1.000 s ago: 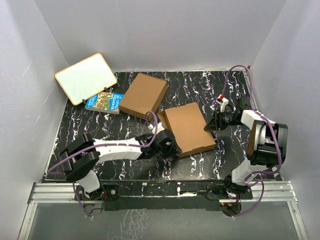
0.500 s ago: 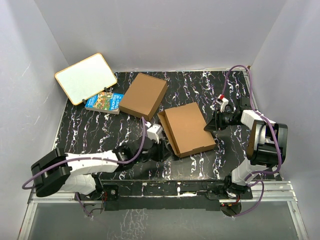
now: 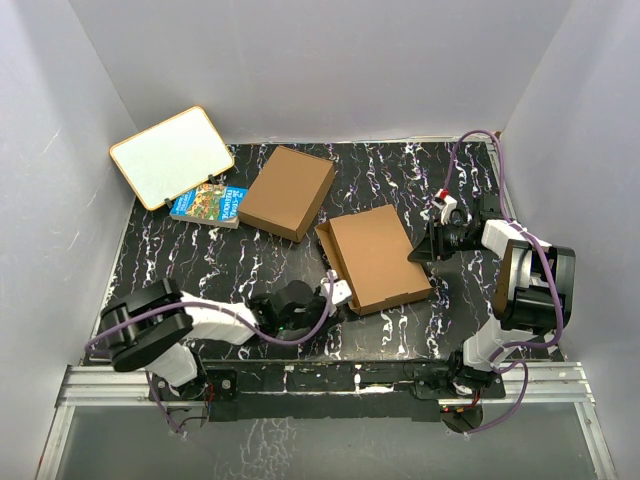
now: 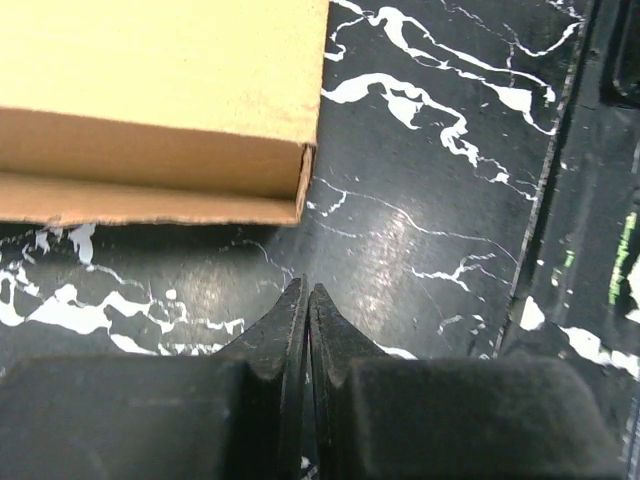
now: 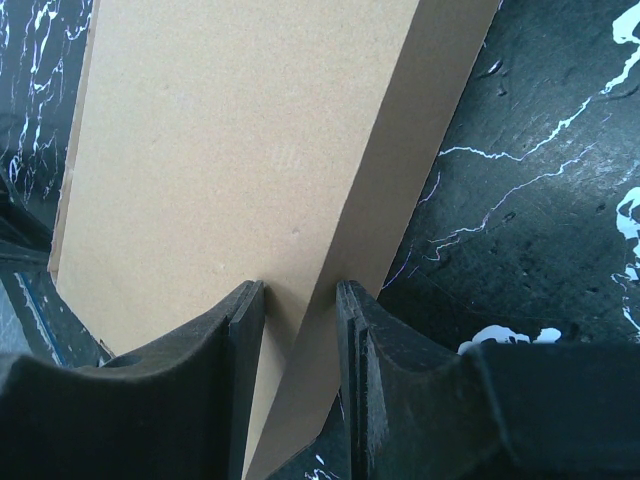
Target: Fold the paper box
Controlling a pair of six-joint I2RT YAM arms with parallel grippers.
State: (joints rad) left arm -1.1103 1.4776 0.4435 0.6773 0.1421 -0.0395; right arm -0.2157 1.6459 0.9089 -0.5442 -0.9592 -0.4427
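Your paper box (image 3: 375,258) lies in the middle; behind it to the left a second box (image 3: 289,191), left of that a book (image 3: 209,204), a board (image 3: 172,156) just behind

Overhead, wrists close, only the right holding paper box (image 3: 375,258)

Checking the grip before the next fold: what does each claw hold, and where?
The right claw pinches the paper box at its right edge. The left claw is shut on nothing, near the box's corner.
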